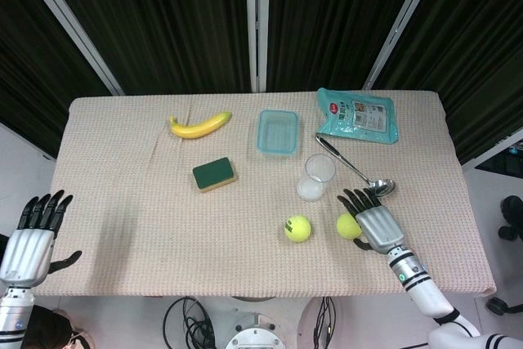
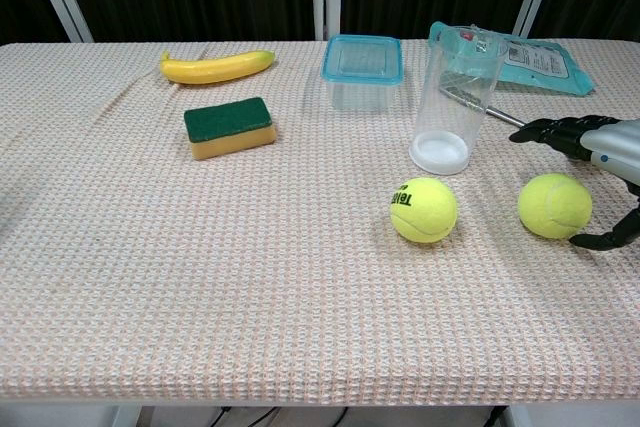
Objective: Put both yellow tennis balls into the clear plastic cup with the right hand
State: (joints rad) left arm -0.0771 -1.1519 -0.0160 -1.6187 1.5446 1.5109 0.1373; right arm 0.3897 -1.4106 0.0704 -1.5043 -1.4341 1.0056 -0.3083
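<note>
Two yellow tennis balls lie on the cloth in front of the clear plastic cup point(image 1: 315, 177) point(image 2: 453, 99), which stands upright and holds nothing. The left ball point(image 1: 297, 228) point(image 2: 423, 209) lies free. Just right of the right ball point(image 1: 346, 225) point(image 2: 553, 204) is my right hand point(image 1: 372, 221) point(image 2: 600, 162), fingers spread and pointing toward the cup, thumb low on the ball's near right side; contact is not visible. My left hand point(image 1: 33, 233) hangs open off the table's left front corner, seen only in the head view.
A metal ladle point(image 1: 358, 171) lies just right of the cup, partly under my right hand. Behind stand a teal-rimmed container point(image 1: 278, 131), a teal snack bag point(image 1: 358, 115), a banana point(image 1: 200, 125) and a green-and-yellow sponge point(image 1: 214, 174).
</note>
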